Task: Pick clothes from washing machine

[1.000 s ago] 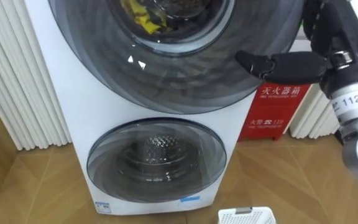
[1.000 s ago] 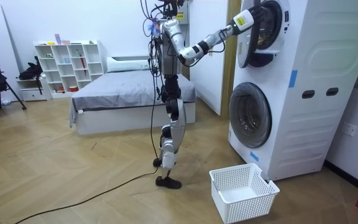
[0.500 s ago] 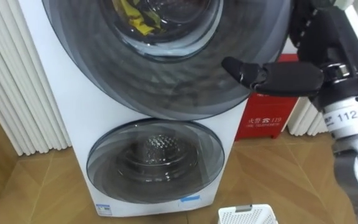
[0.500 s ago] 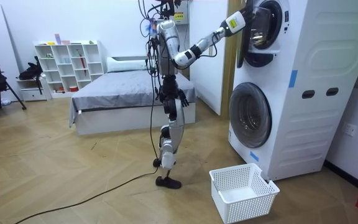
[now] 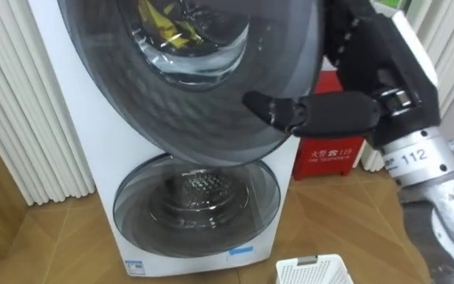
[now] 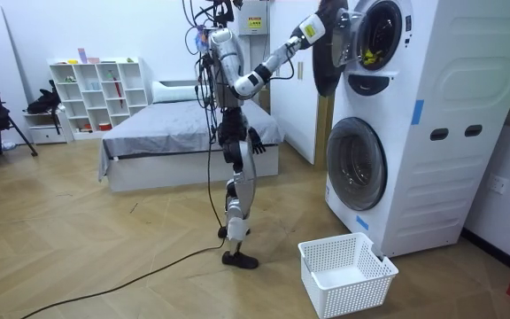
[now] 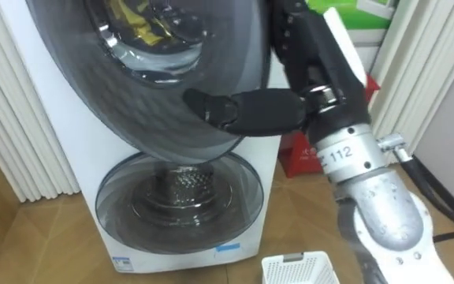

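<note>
- The right hand is open against the rim of the upper door at the middle right of the frame, with its thumb flat on the glass.
- The upper door stands part open on the washing machine.
- Yellow and dark clothes lie in the drum at the top of the frame.
- The left hand hangs by the robot's side. It is open.
- A white basket sits on the floor at the bottom, just right of the lower door.
</note>
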You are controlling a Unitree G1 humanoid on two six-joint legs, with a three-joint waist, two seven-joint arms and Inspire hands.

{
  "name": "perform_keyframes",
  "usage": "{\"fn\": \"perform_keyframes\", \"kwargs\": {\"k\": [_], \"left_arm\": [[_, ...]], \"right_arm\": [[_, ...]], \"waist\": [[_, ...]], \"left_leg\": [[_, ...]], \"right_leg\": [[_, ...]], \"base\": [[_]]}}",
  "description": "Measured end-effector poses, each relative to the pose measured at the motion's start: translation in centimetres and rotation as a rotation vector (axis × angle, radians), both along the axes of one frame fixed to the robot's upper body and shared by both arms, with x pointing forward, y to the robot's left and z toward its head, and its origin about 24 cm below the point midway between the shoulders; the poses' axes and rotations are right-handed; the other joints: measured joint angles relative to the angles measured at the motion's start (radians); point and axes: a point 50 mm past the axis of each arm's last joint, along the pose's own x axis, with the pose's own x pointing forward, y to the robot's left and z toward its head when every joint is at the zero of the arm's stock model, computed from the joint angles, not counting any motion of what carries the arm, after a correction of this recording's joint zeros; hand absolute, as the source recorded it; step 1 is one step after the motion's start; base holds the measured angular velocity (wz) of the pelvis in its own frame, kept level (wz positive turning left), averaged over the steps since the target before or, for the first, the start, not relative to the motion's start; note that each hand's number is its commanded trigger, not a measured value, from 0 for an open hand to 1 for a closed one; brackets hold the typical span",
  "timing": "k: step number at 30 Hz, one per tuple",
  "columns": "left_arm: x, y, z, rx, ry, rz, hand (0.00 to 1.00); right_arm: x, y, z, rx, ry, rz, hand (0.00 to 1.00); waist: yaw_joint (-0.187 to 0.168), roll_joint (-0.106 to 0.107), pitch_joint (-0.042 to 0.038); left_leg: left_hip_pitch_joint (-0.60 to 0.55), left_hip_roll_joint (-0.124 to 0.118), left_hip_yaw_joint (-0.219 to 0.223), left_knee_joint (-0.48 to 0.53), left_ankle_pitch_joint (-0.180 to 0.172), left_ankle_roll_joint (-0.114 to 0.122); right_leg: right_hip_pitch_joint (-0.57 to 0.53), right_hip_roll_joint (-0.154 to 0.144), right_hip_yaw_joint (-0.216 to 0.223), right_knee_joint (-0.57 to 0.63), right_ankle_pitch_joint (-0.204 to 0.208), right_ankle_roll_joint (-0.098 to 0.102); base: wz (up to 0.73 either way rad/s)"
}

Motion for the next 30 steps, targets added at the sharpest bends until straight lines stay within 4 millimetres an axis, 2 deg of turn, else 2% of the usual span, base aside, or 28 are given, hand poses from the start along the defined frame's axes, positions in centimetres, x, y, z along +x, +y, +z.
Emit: {"fn": "perform_keyframes", "kwargs": {"k": [3, 6, 9, 11, 15, 17, 20, 23, 25, 30], "left_arm": [[-0.9, -0.2, -0.4, 0.027, 0.035, -0.012, 0.00], [-1.5, -0.2, -0.6, 0.039, 0.058, -0.015, 0.00], [-2.4, -0.2, -0.8, 0.042, 0.093, -0.010, 0.00], [-2.4, -0.2, -0.8, 0.043, 0.096, -0.011, 0.00], [-1.7, -0.2, -0.8, 0.042, 0.078, -0.021, 0.00], [-1.5, -0.2, -0.8, 0.040, 0.076, -0.027, 0.00], [-1.7, -0.3, -0.8, 0.032, 0.080, -0.028, 0.00], [-1.4, -0.3, -0.8, 0.027, 0.074, -0.032, 0.00], [-1.2, -0.4, -0.7, 0.025, 0.065, -0.038, 0.00], [-1.0, -0.5, -0.7, 0.024, 0.049, -0.047, 0.00]], "right_arm": [[-0.4, 1.2, -0.1, 0.015, -0.012, 0.082, 0.00], [-0.9, 2.5, -0.1, 0.062, -0.017, 0.199, 0.00], [-1.6, 3.7, 0.1, 0.068, -0.040, 0.320, 0.00], [-1.9, 4.3, 0.2, 0.057, -0.048, 0.383, 0.00], [-2.5, 5.6, -0.2, 0.004, -0.032, 0.499, 0.00], [-2.8, 6.2, -0.5, -0.019, -0.027, 0.550, 0.00], [-3.0, 6.5, -0.6, -0.037, -0.029, 0.582, 0.00], [-3.1, 6.7, -0.7, -0.051, -0.030, 0.613, 0.00], [-3.3, 7.1, -1.0, -0.061, -0.022, 0.638, 0.00], [-3.0, 7.3, -1.5, -0.071, 0.004, 0.647, 0.00]], "waist": [[0.020, -0.004, 0.0008], [0.046, -0.019, 0.0051], [0.048, -0.024, 0.0051], [0.055, -0.027, 0.0062], [0.092, -0.038, 0.0109], [0.101, -0.040, 0.0119], [0.107, -0.035, 0.0151], [0.129, -0.025, 0.0239], [0.131, -0.019, 0.0281], [0.147, -0.018, 0.0303]], "left_leg": [[-0.001, 0.008, 0.005, 0.000, 0.003, -0.006], [-0.005, 0.015, 0.003, 0.008, 0.006, -0.012], [-0.013, 0.016, -0.004, 0.012, 0.006, -0.014], [-0.015, 0.015, -0.009, 0.012, 0.006, -0.014], [-0.020, 0.010, -0.018, 0.011, 0.006, -0.013], [-0.031, 0.005, -0.036, 0.010, 0.005, -0.012], [-0.033, 0.002, -0.041, 0.013, 0.005, -0.011], [-0.031, 0.001, -0.040, 0.011, 0.004, -0.011], [-0.033, 0.001, -0.041, 0.010, 0.004, -0.010], [-0.035, 0.001, -0.044, 0.009, 0.004, -0.010]], "right_leg": [[-0.002, 0.008, 0.006, -0.003, 0.002, -0.006], [-0.002, 0.010, 0.003, -0.005, 0.000, -0.013], [-0.001, 0.010, -0.007, -0.007, -0.001, -0.016], [-0.001, 0.009, -0.009, -0.007, -0.002, -0.016], [0.000, 0.008, -0.011, -0.008, -0.005, -0.010], [0.000, 0.004, -0.027, -0.010, -0.008, -0.007], [0.006, 0.001, -0.039, -0.018, -0.008, -0.005], [0.013, -0.001, -0.051, -0.022, -0.009, -0.004], [0.013, -0.003, -0.060, -0.022, -0.009, -0.004], [0.015, -0.003, -0.067, -0.022, -0.009, -0.004]], "base": [[-0.04], [0.06], [0.12], [0.07], [0.10], [0.20], [0.16], [0.09], [0.07], [0.06]]}}
